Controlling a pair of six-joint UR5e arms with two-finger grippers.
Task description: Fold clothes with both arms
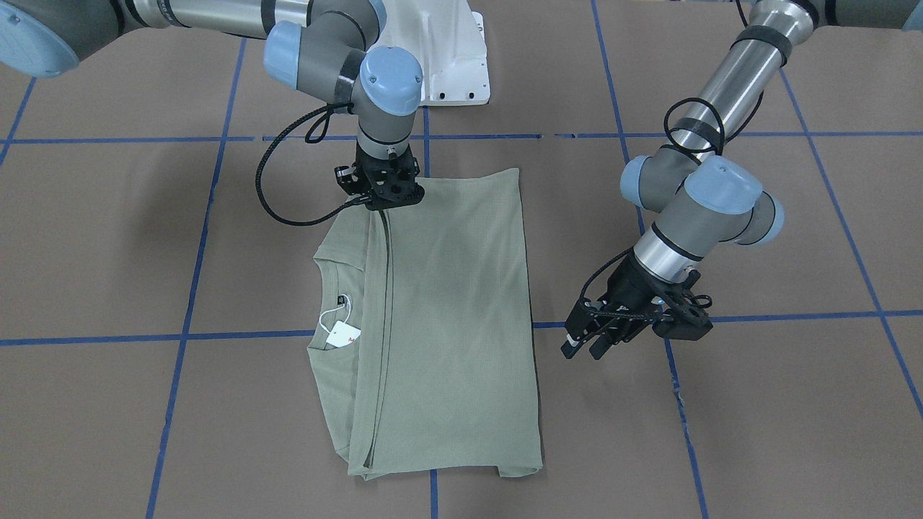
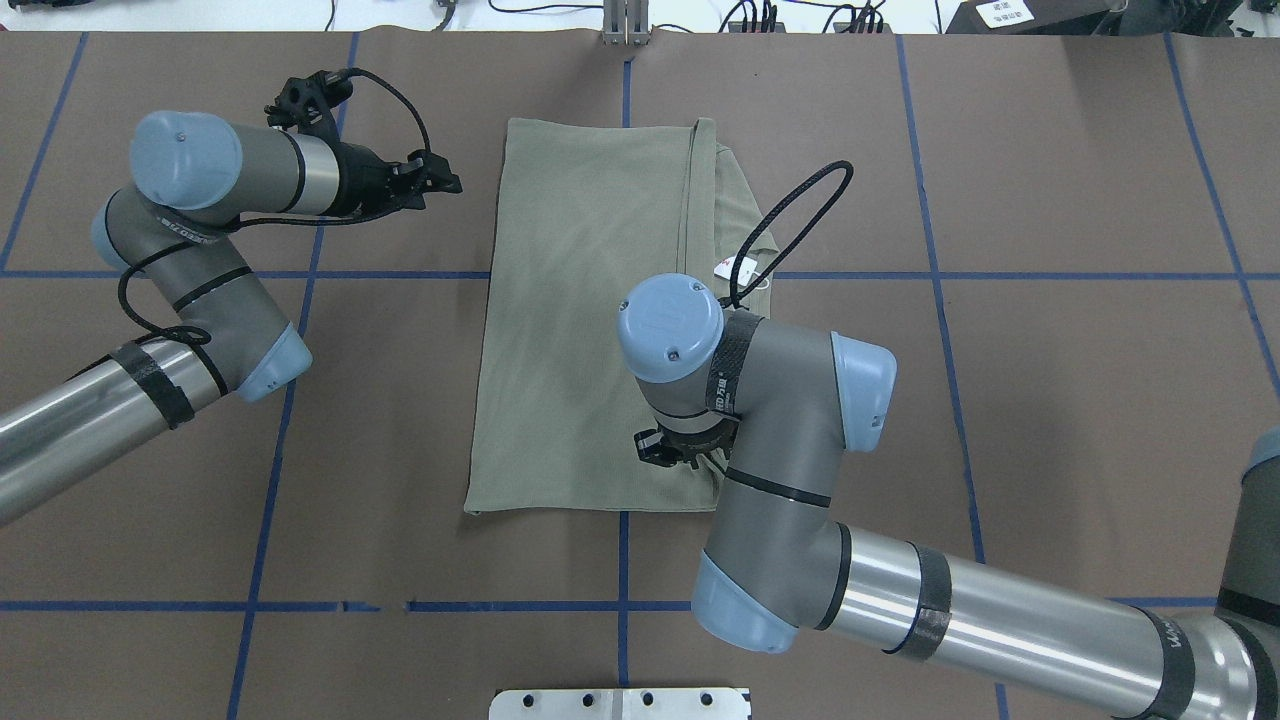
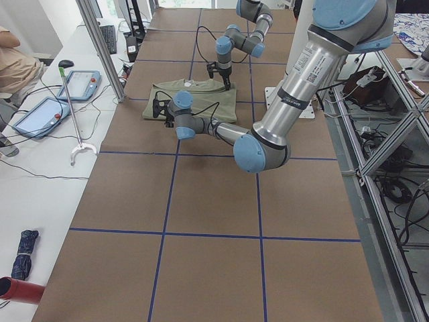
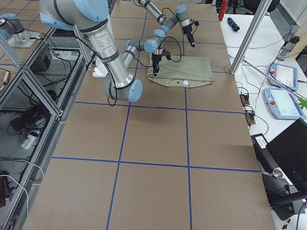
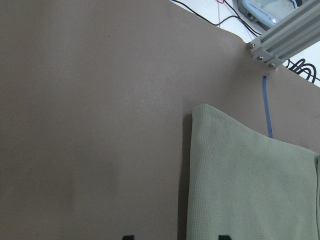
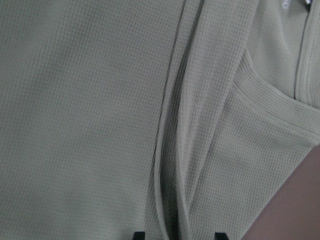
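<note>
The left gripper point(image 1: 585, 349) hung partly open above the table point(image 1: 108, 252), holding and touching nothing. In its wrist view both fingertips point(image 5: 223, 236) were well apart. The shirt point(image 1: 447, 310) lay just beside it, towards the other arm, with its straight long edge facing the fingers and one corner ahead of them. On the gripper's outer side there was only bare brown table crossed by blue tape lines point(image 1: 195, 288).

The right gripper point(image 1: 381, 204) pointed straight down at the shirt's edge nearest the robot. Its fingers were also apart, and whether the tips pressed the cloth could not be told. Directly under it ran the doubled edge of a folded-over panel, leading away from the robot. The sage-green knit lay flat and smooth, folded into a long rectangle. On the right gripper's outer side the ribbed collar point(image 6: 272, 100) and a white hang tag point(image 1: 339, 334) stayed uncovered. Beyond them was open table.
</note>
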